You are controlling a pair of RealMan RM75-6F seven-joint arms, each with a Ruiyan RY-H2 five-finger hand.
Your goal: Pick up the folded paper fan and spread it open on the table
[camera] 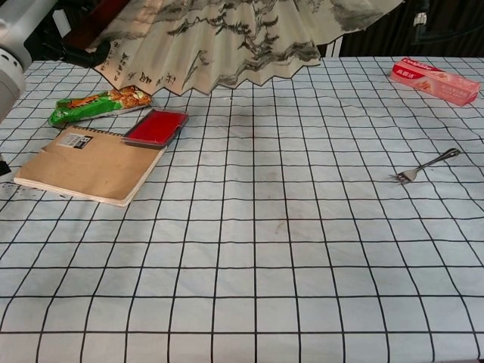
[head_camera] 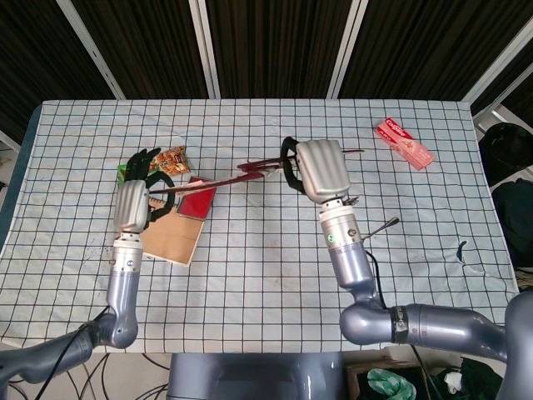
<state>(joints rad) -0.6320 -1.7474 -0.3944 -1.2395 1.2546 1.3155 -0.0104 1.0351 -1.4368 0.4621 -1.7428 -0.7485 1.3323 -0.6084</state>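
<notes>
The paper fan is spread wide, its cream leaf with ink painting hanging above the far side of the table. In the head view the fan shows edge-on as thin dark red ribs stretched between both hands. My left hand grips the left end rib, over the notebook; a grey part of this left hand fills the chest view's top left corner. My right hand holds the right end of the fan near the table's middle. Its fingers are hidden behind its back.
Under the fan's left side lie a brown notebook, a red case and a green and orange snack packet. A fork lies at the right and a pink box at the far right.
</notes>
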